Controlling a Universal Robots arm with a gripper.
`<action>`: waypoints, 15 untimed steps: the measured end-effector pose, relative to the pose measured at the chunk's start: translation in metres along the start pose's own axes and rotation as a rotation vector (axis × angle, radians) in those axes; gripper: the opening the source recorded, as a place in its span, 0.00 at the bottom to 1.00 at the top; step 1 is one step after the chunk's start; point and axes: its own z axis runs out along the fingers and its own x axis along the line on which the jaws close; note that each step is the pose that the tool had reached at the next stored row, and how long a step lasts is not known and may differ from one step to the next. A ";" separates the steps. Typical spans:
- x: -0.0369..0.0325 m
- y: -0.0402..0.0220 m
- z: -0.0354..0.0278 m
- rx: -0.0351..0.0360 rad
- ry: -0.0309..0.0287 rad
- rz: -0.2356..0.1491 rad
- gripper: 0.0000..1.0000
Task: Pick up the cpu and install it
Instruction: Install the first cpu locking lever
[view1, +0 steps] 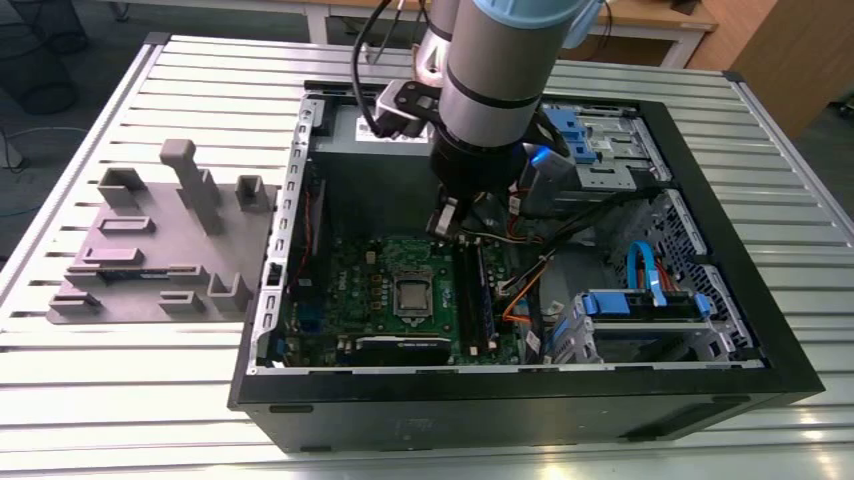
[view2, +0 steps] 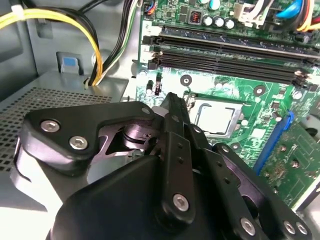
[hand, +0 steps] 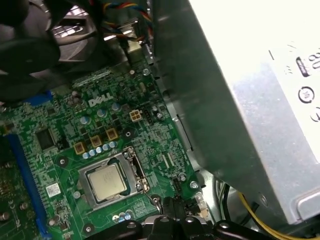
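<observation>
The cpu (hand: 106, 181) sits in its socket (hand: 111, 179) on the green motherboard (view1: 400, 290), inside an open case (view1: 747, 300) on a ribbed metal table (view1: 134, 400). The gripper (view2: 172, 107), jaws together and empty, hovers at the cpu's nine o'clock in the second wrist view. Grey fixture blocks (view1: 160, 250) lie at the case's nine o'clock in the exterior view.

Cpu (hand: 106, 182), small flat square chip, shiny silver-grey top, pale rim, lying flat and level, seated inside its metal-framed socket (hand: 126, 161) on the green motherboard (hand: 60, 140).

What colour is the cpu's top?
Shiny silver-grey, on the cpu in the first wrist view.
</observation>
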 end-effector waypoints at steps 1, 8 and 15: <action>0.0000 0.0000 0.0000 -0.0003 0.0011 -0.014 0.10; 0.0019 0.0008 0.0000 -0.0014 0.0069 -0.072 0.10; 0.0039 0.0002 0.0004 -0.0014 0.0128 -0.113 0.10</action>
